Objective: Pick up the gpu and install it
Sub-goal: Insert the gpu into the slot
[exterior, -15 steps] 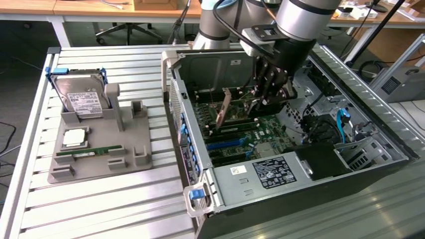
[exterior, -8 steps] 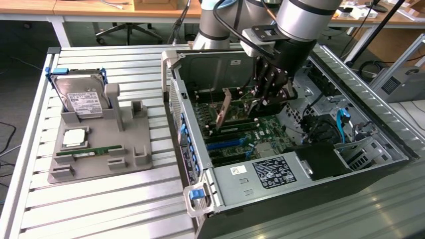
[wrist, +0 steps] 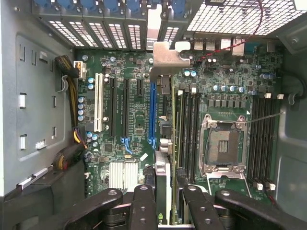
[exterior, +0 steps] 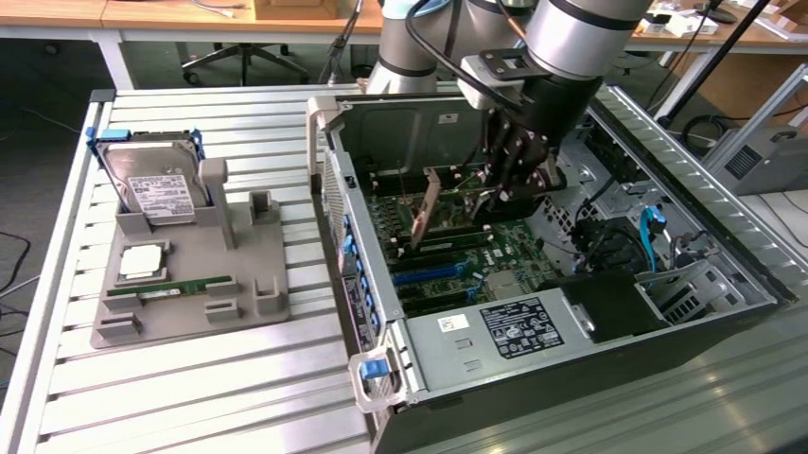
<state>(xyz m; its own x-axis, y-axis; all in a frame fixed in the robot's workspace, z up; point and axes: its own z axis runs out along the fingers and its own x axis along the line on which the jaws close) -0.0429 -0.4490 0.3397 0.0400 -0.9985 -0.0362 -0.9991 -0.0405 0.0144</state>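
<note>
GPU card (exterior: 427,210) stands edge-down inside the open computer case (exterior: 378,312), above the motherboard (exterior: 499,246), pinched by the gripper (exterior: 502,184). In the wrist view, the fingers (wrist: 144,206) clamp the gpu (wrist: 163,96) to the right of the blue slot (wrist: 152,112) and nearer the picture's bottom. Beside the case, a grey holder tray (exterior: 189,303) carries one hard drive (exterior: 151,184), one processor (exterior: 142,262) and one RAM stick (exterior: 170,287).

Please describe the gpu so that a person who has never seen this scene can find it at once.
Look into the open computer case lying on the slatted table. Under the black gripper, a thin card stands on edge above the motherboard: that is the gpu. Unlike the hard drive and RAM stick on the grey tray, it carries a silvery end bracket.
</note>
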